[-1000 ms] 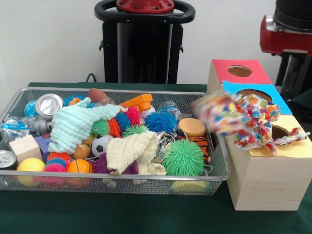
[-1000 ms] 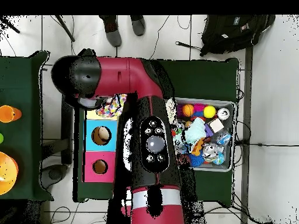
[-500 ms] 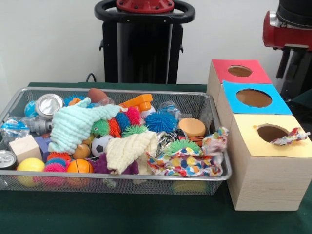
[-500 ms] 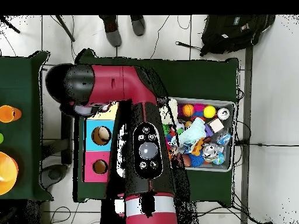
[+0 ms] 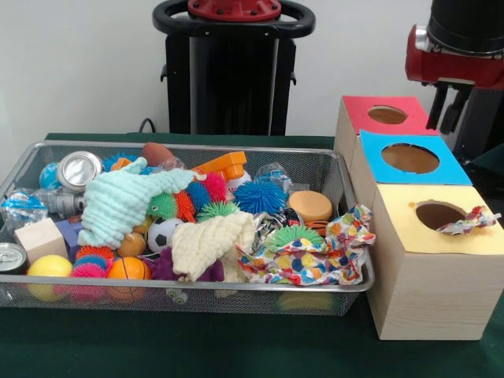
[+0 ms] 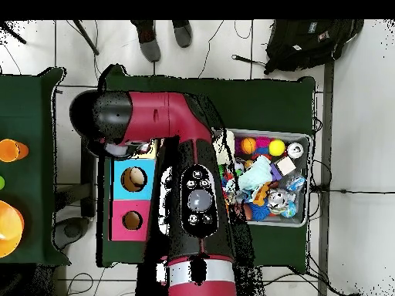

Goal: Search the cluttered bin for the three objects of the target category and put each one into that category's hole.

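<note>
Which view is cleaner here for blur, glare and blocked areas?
Front view: sharp, evenly lit, no motion blur; mild glare on the silver can lid. Overhead view: the arm blocks the bin's near side and part of the boxes; the clutter reads too small to tell apart.

We see the arm [image 5: 457, 47] cut off by the top edge in the front view, so only its lower end and the hand [image 5: 445, 106] show. In the overhead view the arm [image 6: 193, 193] covers the yellow hole and the bin's [image 6: 302, 139] nine o'clock side. A patterned scrap [image 5: 471, 220] lies at the rim of the yellow hole [image 5: 441, 214]. The silver can [image 5: 11, 258] at nine o'clock is clipped by the edge.
</note>
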Robot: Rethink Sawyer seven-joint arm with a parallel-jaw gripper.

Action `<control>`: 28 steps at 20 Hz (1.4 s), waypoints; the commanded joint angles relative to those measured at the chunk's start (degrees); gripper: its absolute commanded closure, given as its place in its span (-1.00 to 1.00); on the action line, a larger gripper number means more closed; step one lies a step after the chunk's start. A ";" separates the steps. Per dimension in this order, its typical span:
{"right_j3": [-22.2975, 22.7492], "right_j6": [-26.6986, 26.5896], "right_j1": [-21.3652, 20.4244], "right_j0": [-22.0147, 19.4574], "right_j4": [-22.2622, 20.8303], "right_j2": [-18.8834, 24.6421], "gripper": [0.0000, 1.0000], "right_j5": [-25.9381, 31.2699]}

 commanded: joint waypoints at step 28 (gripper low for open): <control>-18.98 -11.50 19.70 -11.30 -11.90 7.23 1.00 -1.97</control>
